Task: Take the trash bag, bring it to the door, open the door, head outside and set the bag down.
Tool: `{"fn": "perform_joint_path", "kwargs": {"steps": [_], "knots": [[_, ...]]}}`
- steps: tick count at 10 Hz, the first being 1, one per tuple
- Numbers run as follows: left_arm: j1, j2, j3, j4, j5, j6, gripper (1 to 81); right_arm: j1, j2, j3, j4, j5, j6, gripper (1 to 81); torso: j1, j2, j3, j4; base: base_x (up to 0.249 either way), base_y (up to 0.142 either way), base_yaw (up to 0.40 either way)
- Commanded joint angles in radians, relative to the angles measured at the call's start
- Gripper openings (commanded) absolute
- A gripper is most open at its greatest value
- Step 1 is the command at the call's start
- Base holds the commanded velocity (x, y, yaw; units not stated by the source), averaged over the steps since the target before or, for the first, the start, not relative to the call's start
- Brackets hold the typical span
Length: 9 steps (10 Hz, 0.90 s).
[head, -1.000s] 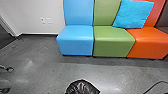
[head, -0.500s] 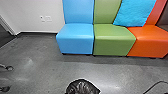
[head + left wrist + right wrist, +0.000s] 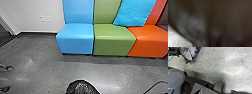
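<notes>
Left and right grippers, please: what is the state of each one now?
Left gripper: open or closed cannot be told; a dark, blurred surface is close to its camera.
Right gripper: cannot be told; its camera sees the trash bag.

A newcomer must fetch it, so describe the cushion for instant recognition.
Find the row of coloured seats beside the white wall. Where the green seat meets the orange seat, a bright blue cushion leans on the backrests. Its wrinkled surface and slanting sides set it apart from the smooth, paler blue seat.
</notes>
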Motion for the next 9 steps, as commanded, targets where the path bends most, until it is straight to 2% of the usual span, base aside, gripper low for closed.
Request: {"fn": "perform_joint_path", "kwargs": {"steps": [1, 2, 4, 6, 7, 9], "knots": [[-0.062, -0.011, -0.018, 0.015, 0.010, -0.007, 1.0, 0.078, -0.049, 0.028, 0.023, -0.072, 0.002, 81.1, 0.000, 0.000, 0.000, 0.000, 0.000, 0.000, 0.000], [-0.055, -0.014, -0.018, 0.010, 0.010, -0.009, 1.0, 0.074, -0.049, 0.028, 0.022, -0.072, 0.002, 81.1, -0.064, 0.100, 0.000, 0.000, 0.000, 0.000, 0.000], [-0.047, -0.024, -0.018, 0.013, 0.016, -0.007, 1.0, 0.045, -0.044, 0.022, 0.023, -0.067, 0.000, 81.1, -0.071, 0.112, 0.000, 0.000, 0.000, 0.000, 0.000], [-0.042, -0.039, -0.008, 0.015, 0.041, -0.004, 1.0, 0.002, -0.023, 0.008, 0.000, -0.051, 0.002, 81.1, -0.109, 0.173, 0.000, 0.000, 0.000, 0.000, 0.000], [-0.044, -0.054, 0.007, 0.013, 0.074, -0.003, 1.0, -0.026, -0.010, -0.004, -0.006, -0.019, 0.000, 81.1, -0.132, 0.210, 0.000, 0.000, 0.000, 0.000, 0.000], [-0.042, -0.091, 0.067, 0.009, 0.079, -0.003, 1.0, -0.080, 0.017, -0.035, -0.007, 0.034, -0.009, 81.1, -0.177, 0.283, -0.001, 0.000, 0.000, 0.000, 0.000]]}}
